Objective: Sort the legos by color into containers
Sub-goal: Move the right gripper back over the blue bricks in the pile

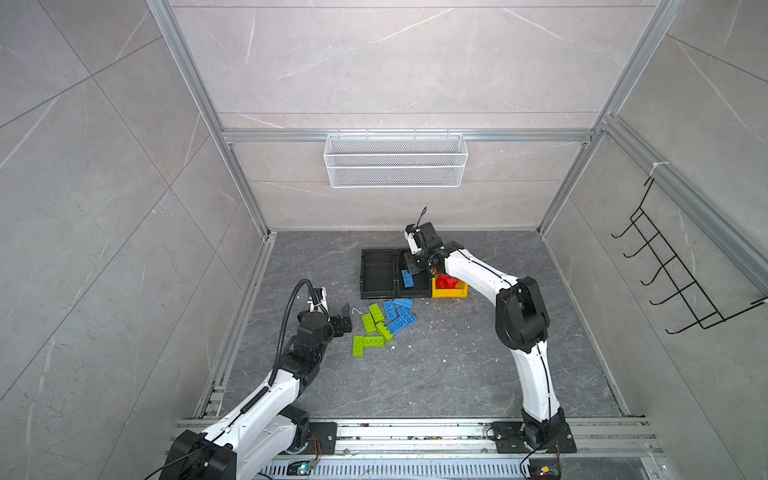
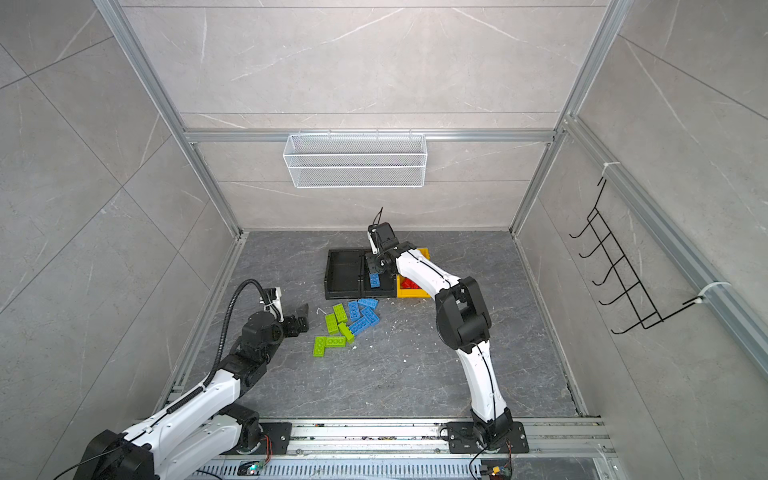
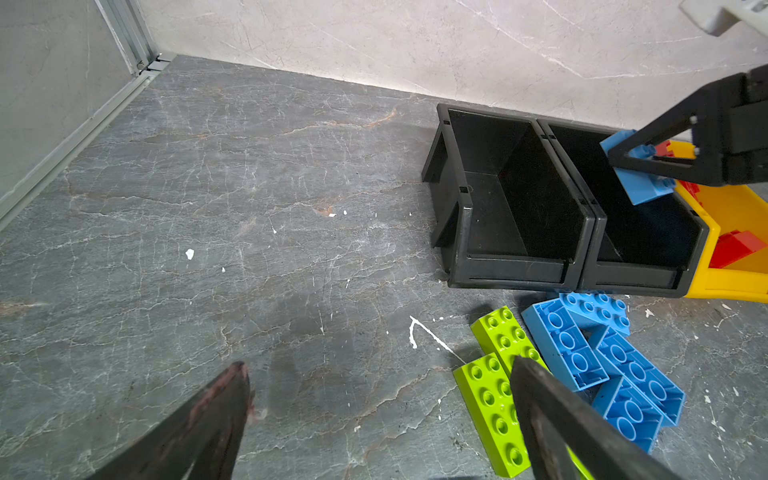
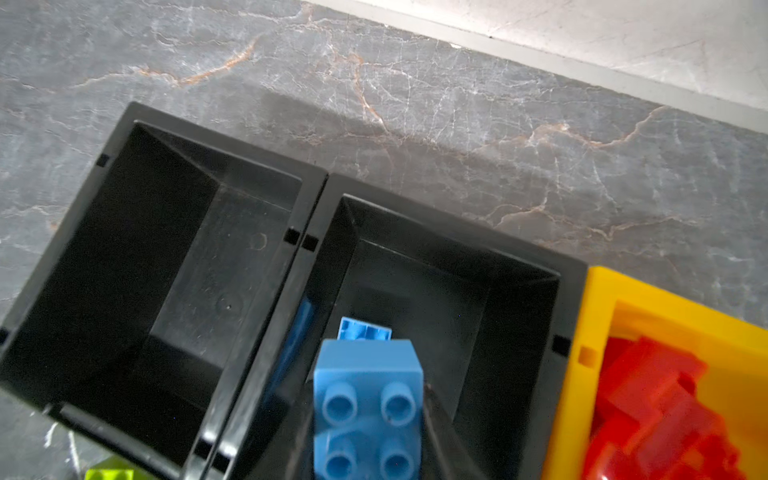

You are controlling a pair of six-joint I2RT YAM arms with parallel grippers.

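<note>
Three containers stand in a row at the back: a left black bin (image 1: 376, 294), a middle black bin (image 1: 415, 293) and a yellow bin (image 1: 449, 292) holding red legos (image 1: 446, 281). My right gripper (image 1: 415, 268) (image 4: 368, 440) is shut on a blue lego (image 1: 407, 278) (image 4: 365, 365), which hangs studs up over the middle black bin (image 4: 515, 266). Loose lime green legos (image 1: 372, 328) and blue legos (image 1: 400, 313) lie in a pile on the floor in front of the bins. My left gripper (image 1: 344, 321) (image 3: 380, 368) is open just left of the pile, with one fingertip (image 3: 536, 386) over a green lego (image 3: 490, 399).
A white wire basket (image 1: 395, 160) hangs on the back wall, well above the floor. A black hook rack (image 1: 681, 274) is fixed to the right wall. Metal frame rails run along the floor edges. White flecks dot the grey floor (image 1: 436, 365).
</note>
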